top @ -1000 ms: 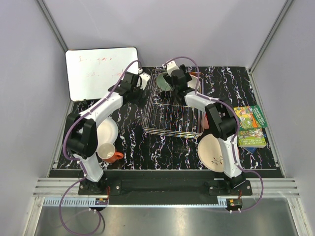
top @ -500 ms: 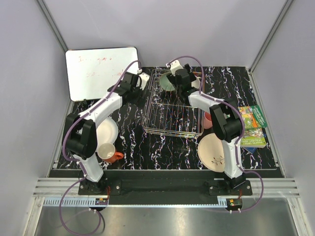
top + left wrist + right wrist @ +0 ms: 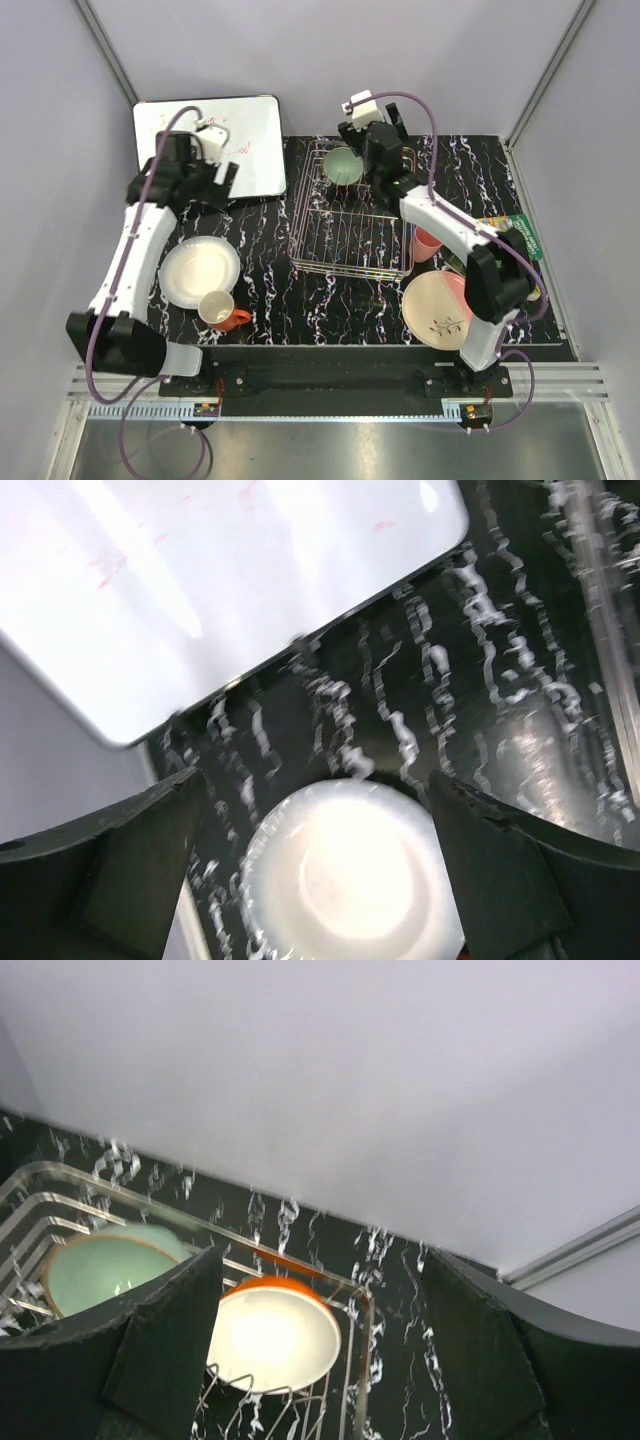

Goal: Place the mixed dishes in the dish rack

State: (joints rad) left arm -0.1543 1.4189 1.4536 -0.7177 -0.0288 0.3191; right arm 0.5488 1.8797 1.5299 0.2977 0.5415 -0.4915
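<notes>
Shows dish rack (image 3: 350, 235) at centre of black marbled table (image 3: 270, 285), with mint green bowl (image 3: 343, 166) in far left corner. Locates white plate (image 3: 195, 262) left of rack, orange mug (image 3: 220, 310) at plate's near edge. Locates small pink cup (image 3: 428, 242) just right of rack, large pink-and-cream plate (image 3: 438, 308) nearer. Shows left gripper (image 3: 210, 180) over near edge of whiteboard (image 3: 175, 125), right gripper (image 3: 372, 135) above rack's far end.

Lab booth, with grey walls (image 3: 330, 60) and aluminium rails (image 3: 560, 381).

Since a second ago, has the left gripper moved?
Yes. The left gripper swung left, away from the dish rack, and now hangs over the whiteboard.
</notes>
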